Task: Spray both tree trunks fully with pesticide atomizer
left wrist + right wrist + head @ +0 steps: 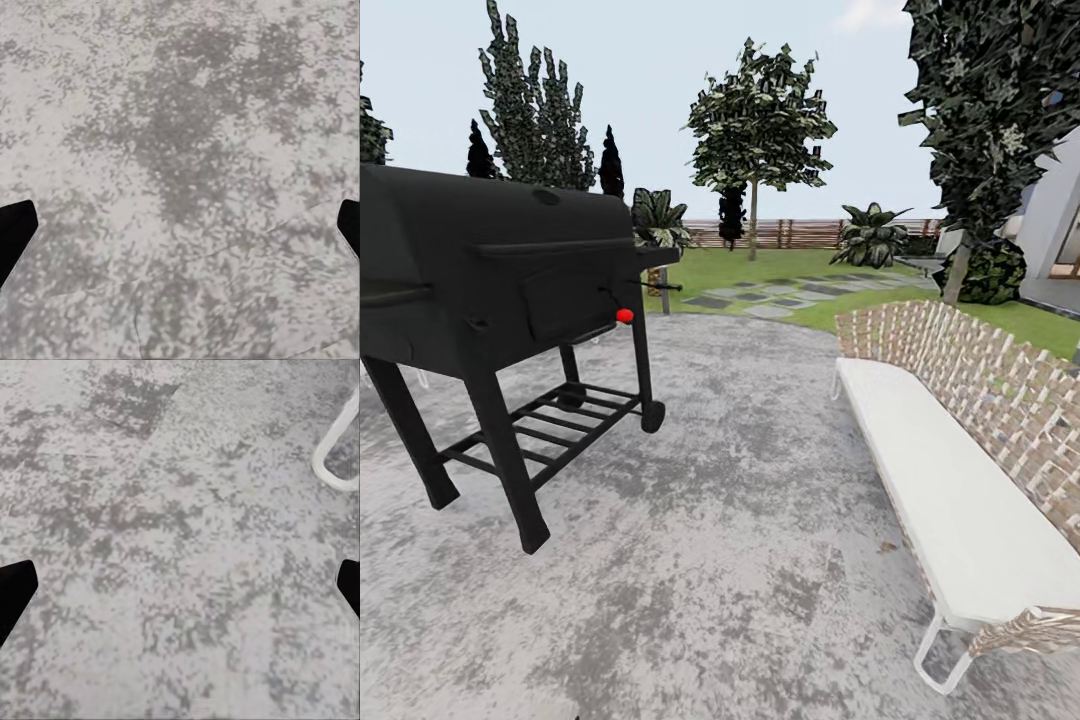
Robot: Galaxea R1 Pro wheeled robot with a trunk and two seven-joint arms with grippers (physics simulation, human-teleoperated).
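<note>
Left gripper jaws spread wide, pointing downward; right gripper likewise.

One black barbecue grill stands on the grey paving, with one red knob on its front and one slatted rack beneath. One long bench with a white seat and woven back sits opposite. Two tall trees show with straight trunks: one far off on the lawn, one nearer. Two short palms grow by the one slatted fence. At least three dark column-shaped conifers rise behind. Two dark fingertips show in the left wrist view, two in the right, plus one white bench leg.
</note>
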